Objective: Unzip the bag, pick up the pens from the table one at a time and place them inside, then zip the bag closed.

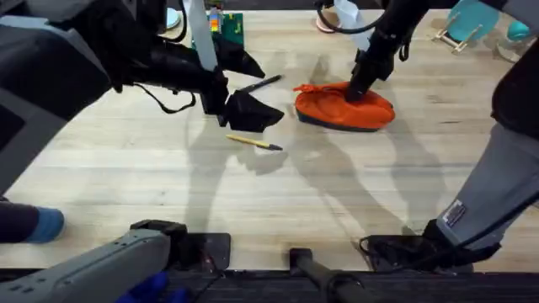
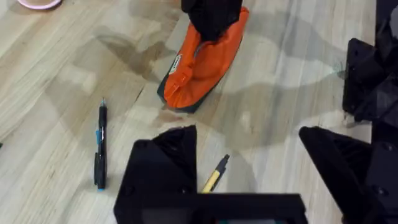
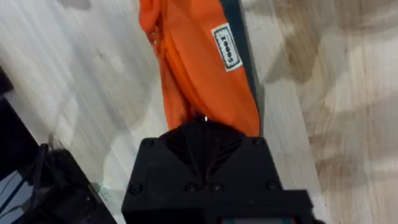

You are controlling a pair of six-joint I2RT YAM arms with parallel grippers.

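Right now the bag [image 1: 344, 106] lies on the table [image 1: 253, 194] toward the far right-centre: an orange fabric pouch w/ a dark grey underside showing along its near edge, bunched and wrinkled at its left end. The right wrist view shows its zipper seam running lengthwise through puckered orange cloth, plus a small white label [image 3: 227, 47] sewn on one face. Whether the zipper is open or closed can't be told, and nothing of the bag's inside shows.

The right tool [image 1: 358, 88] presses down onto the top of the bag, approx at its middle; its fingers look pressed together on a fold of orange fabric by the zipper, the tips buried in cloth.

The left tool [image 1: 248, 114] hangs well above the table, left of the bag, fingers [image 2: 165, 168] spread wide w/ nothing between them.

Both pens are out on the table, not in the bag. The yellow pen [image 1: 253, 141], dark-tipped, lies just below the left tool, near-horizontal. The black pen [image 1: 263, 83] lies tilted between the left tool and the bag's left end, touching neither.
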